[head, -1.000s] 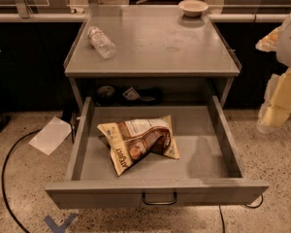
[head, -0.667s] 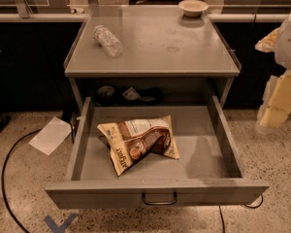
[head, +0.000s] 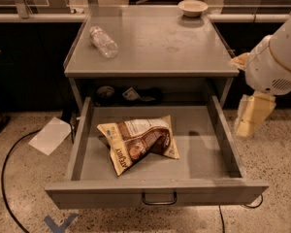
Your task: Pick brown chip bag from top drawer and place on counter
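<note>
Brown foil, crumpled and slick, is what this grasp has to deal with: the brown chip bag (head: 138, 142) lies flat on the floor of the open top drawer (head: 155, 191), left of centre, clear of all four walls, with one corner pointing toward the front panel. The gripper (head: 252, 115) hangs outside the drawer, just beyond its right wall and well apart from the bag. It is spread wide open.

To reach well, I would carry the gripper up and over the right wall rather than across it. I would then centre it above the puffed middle of the bag, where the foil stands highest and offers a fold to pinch. Come down vertically, spread wider than that ridge, and close gently, since a flat edge would likely slip. Lift straight until the bag clears the drawer rim and the front edge of the tabletop (head: 155, 47). For the set-down, the bare middle looks safest, away from the clear plastic bottle (head: 103, 41) at the left and the bowl (head: 193, 7) at the back
</note>
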You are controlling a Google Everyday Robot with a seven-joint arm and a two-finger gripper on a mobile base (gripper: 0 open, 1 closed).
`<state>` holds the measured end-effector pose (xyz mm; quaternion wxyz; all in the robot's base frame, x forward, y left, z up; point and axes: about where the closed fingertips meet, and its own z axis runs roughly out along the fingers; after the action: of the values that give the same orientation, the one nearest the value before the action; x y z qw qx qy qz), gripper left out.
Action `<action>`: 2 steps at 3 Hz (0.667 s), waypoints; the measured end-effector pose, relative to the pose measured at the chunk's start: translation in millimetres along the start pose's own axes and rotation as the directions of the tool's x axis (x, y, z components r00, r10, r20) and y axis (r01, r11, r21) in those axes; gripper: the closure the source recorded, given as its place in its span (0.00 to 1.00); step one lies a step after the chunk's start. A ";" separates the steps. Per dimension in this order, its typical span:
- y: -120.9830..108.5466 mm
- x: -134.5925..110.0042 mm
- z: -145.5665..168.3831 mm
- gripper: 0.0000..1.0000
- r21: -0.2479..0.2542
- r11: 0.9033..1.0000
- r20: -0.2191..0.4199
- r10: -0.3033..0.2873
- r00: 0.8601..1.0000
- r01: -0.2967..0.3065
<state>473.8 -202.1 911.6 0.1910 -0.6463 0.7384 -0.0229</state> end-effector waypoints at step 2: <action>-17.7 -4.5 81.4 0.00 -0.042 0.998 0.144 -0.036 0.989 0.043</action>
<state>516.3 -183.3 842.4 0.2286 -0.6649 0.7102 0.0366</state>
